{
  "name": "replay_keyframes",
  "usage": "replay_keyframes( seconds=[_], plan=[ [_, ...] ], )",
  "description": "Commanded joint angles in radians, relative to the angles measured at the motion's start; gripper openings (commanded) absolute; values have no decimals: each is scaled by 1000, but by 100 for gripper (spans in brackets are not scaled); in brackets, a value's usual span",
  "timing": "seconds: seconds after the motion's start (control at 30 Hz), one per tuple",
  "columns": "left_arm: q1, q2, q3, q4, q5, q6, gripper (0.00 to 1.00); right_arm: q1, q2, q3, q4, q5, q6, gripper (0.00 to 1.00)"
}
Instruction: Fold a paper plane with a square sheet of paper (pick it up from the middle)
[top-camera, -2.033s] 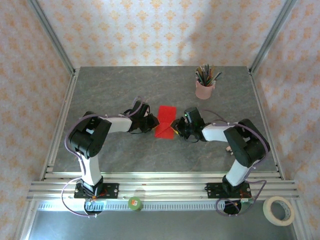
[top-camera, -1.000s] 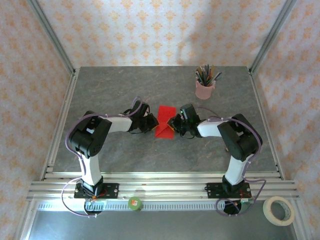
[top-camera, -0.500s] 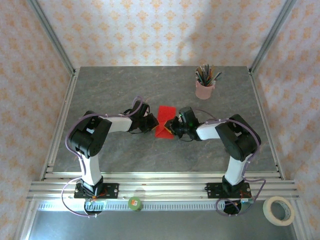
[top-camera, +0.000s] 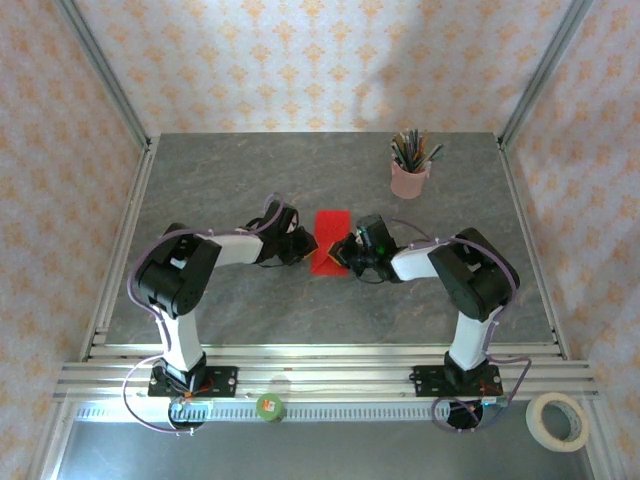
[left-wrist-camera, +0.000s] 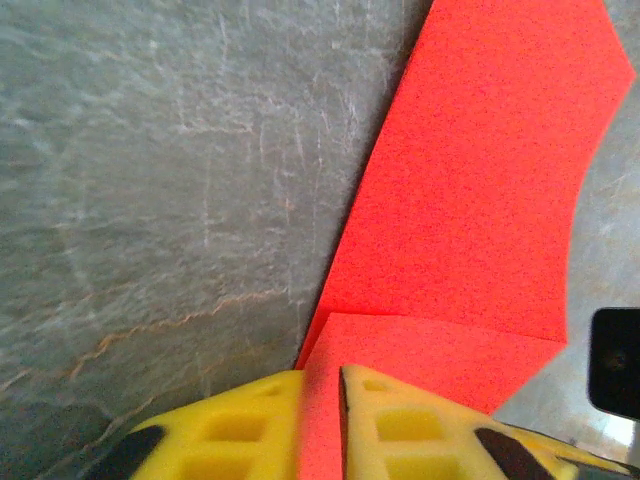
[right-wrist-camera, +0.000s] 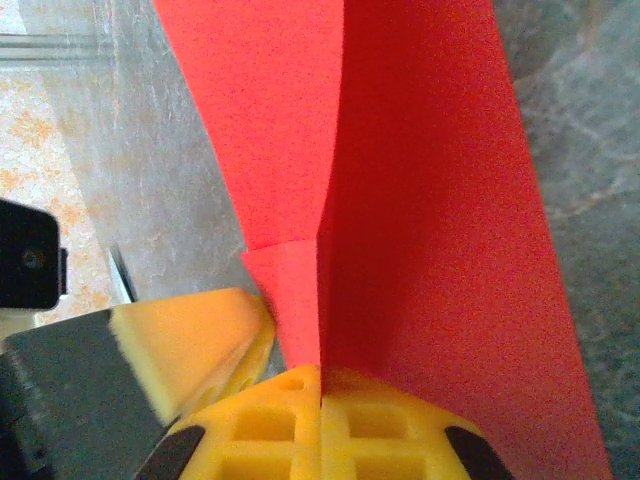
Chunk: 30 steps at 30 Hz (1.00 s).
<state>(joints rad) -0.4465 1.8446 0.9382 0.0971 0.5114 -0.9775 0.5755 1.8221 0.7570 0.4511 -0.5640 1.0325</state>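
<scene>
Here, creased red paper (top-camera: 330, 235), mottled stone tabletop (top-camera: 250, 180)

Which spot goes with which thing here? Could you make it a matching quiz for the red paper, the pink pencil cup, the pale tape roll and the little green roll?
Things:
1. red paper
2. pink pencil cup
3. pale tape roll
4. little green roll

Places:
A. on the near rail, close to the left arm's base
B. far right part of the table
C. middle of the table
D. outside the rail, at the near right corner

Pairs: 1-C, 2-B, 3-D, 4-A
</scene>
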Motion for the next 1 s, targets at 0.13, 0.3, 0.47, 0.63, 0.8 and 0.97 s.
replay_keyframes(
  seconds=[0.13,0.3,0.47,0.63,0.8,0.97],
  plan=[
    [84,-231,-117,90,-36,19,43,3,-120,1,69,42,-101,1],
    [162,-346,-247,286,102,-37,58,-10,-179,20,134,-54,-155,1],
    [175,-415,-356,590,226,-130,86,-27,-204,47,209,-198,-158,0],
    [175,-402,-400,781,308,-202,94,-28,-204,75,219,-291,-167,0],
    [166,-365,-392,823,353,-211,93,-29,-205,71,270,-340,-130,0],
    [148,-332,-378,875,381,-226,87,-32,-201,59,323,-362,-86,0]
  ],
)
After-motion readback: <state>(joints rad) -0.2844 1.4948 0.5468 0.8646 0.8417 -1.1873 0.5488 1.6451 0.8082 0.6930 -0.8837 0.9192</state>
